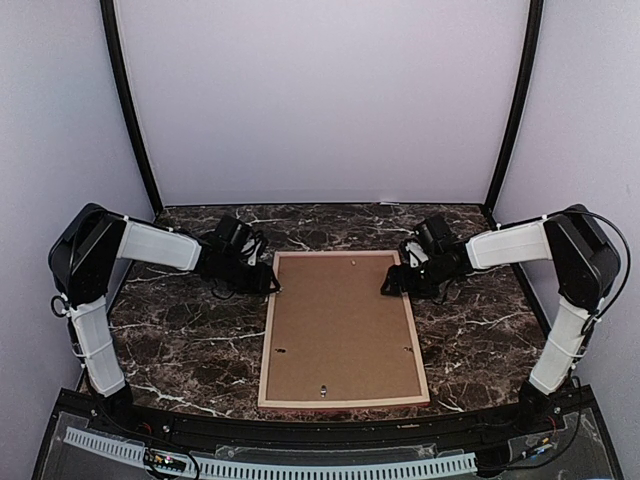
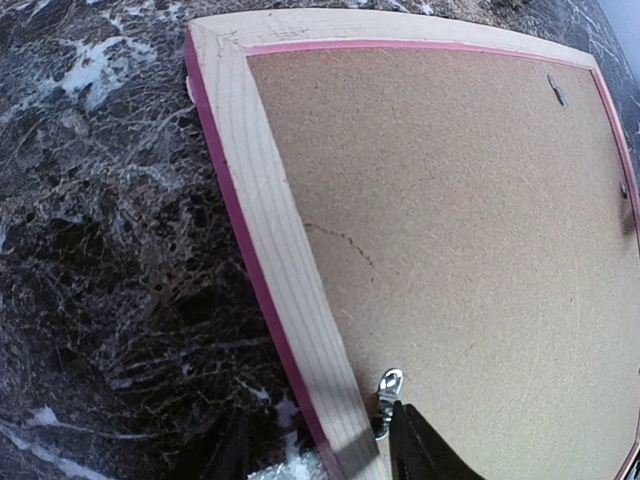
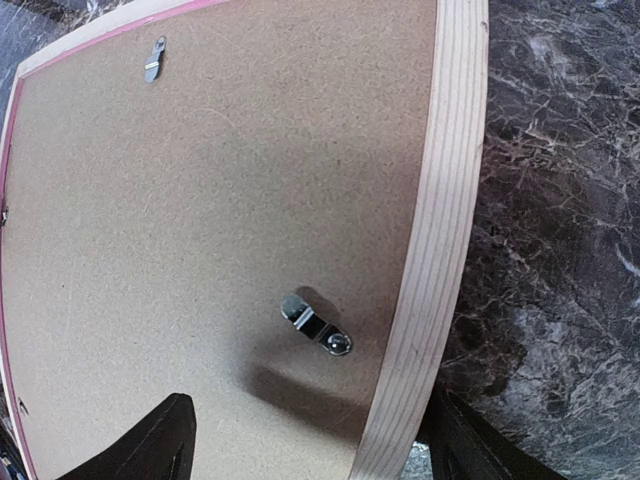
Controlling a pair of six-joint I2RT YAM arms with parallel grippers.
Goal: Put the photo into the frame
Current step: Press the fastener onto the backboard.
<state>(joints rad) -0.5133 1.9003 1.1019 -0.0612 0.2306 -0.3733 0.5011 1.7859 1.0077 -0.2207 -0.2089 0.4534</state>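
Frame face-down, pale wood reverse, pink edge.

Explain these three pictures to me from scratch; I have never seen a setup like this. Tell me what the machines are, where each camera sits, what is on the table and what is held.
Two robot arms stand at the near edge of a dark marble table. The overhead view looks down from above and behind them. The other two views come from cameras on each wrist.

On the table lies the frame, face down: pale wood showing, pink at its edges, with a brown backing board set inside. Small metal turn clips sit on the board.

The left gripper and right gripper each straddle a far corner of the frame, one finger over the board, one outside. The right is open, holding nothing. Whether the left grips anything is unclear. No photo is visible.
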